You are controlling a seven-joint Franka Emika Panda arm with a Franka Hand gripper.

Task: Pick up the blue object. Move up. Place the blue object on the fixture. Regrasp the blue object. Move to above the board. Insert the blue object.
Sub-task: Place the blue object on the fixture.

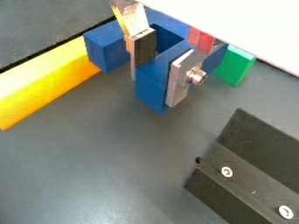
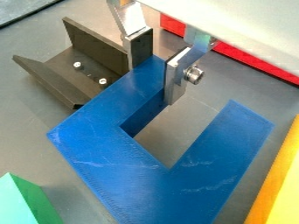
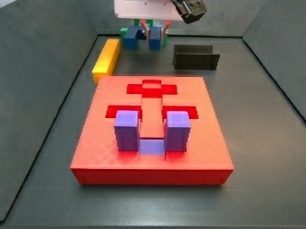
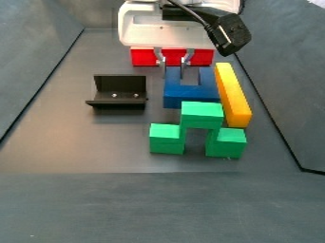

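Gripper (image 2: 158, 63): holding up the blue object (image 2: 176, 144), the flat silver fingers (image 1: 181, 77) set either side of one prong, clamped on it, as both wrist views show. The blue object is held off the floor by the gripper, its open slot visible in a wrist view.

Just beside the gripper, along one flank of the blue object, runs the yellow bar (image 4: 231, 91). A green block (image 1: 237, 65) sits just past the blue object in a wrist view.

The fixture (image 4: 118, 92) stands on the floor near the gripper on the side opposite the yellow bar, apart from the blue object.

Well away from the gripper lies the board (image 3: 150, 130), red, carrying a purple U-shaped block (image 3: 150, 131) upright in its recess.
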